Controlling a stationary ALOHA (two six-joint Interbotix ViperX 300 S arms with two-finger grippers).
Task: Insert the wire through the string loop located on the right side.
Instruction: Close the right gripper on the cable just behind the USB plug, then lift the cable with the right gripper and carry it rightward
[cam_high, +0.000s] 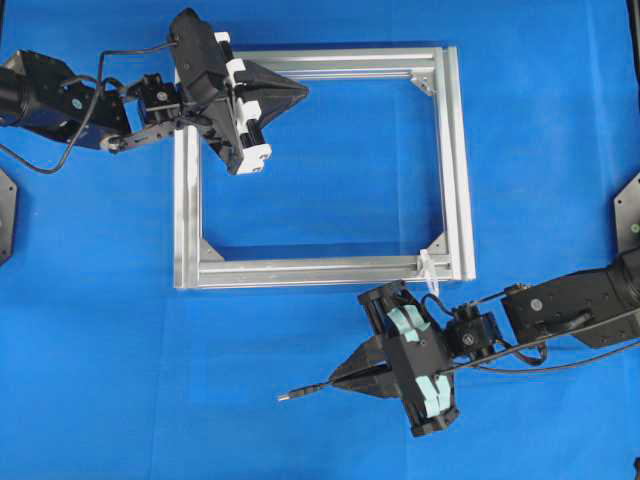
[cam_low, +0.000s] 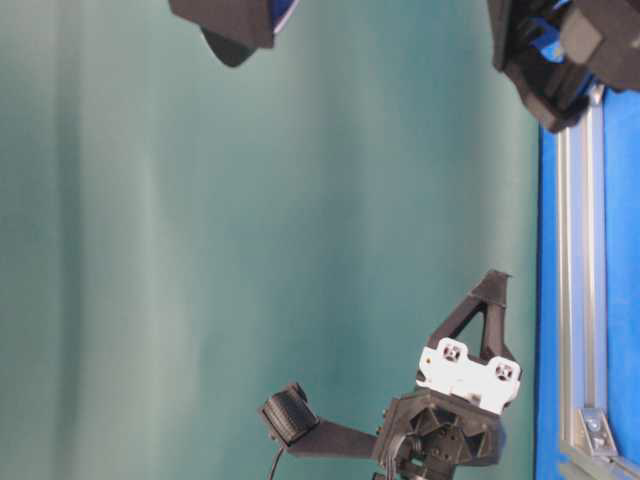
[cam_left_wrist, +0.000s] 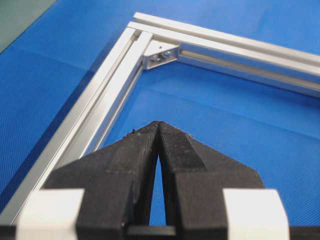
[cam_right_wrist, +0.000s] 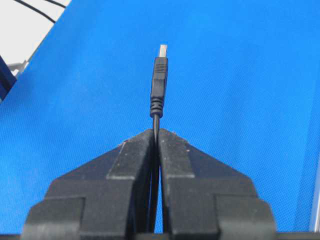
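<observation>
The wire's plug (cam_high: 300, 392) sticks out to the left of my right gripper (cam_high: 336, 381), which is shut on the thin black wire just behind it. In the right wrist view the plug (cam_right_wrist: 159, 80) with its silvery tip points straight ahead beyond the closed fingertips (cam_right_wrist: 170, 142), above blue cloth. The string loop (cam_high: 428, 266), small and white, sits on the silver frame's (cam_high: 320, 270) lower bar near its right corner, up and to the right of the right gripper. My left gripper (cam_high: 300, 92) is shut on nothing, hovering inside the frame's upper left part.
The rectangular aluminium frame (cam_left_wrist: 100, 110) lies flat on the blue cloth, with a triangular corner bracket (cam_left_wrist: 160, 54) ahead of my left gripper (cam_left_wrist: 158, 123). Both arm bases (cam_high: 60, 95) (cam_high: 580, 305) sit at the sides. The table-level view shows the left gripper (cam_low: 497, 278) above the frame bar (cam_low: 580, 250).
</observation>
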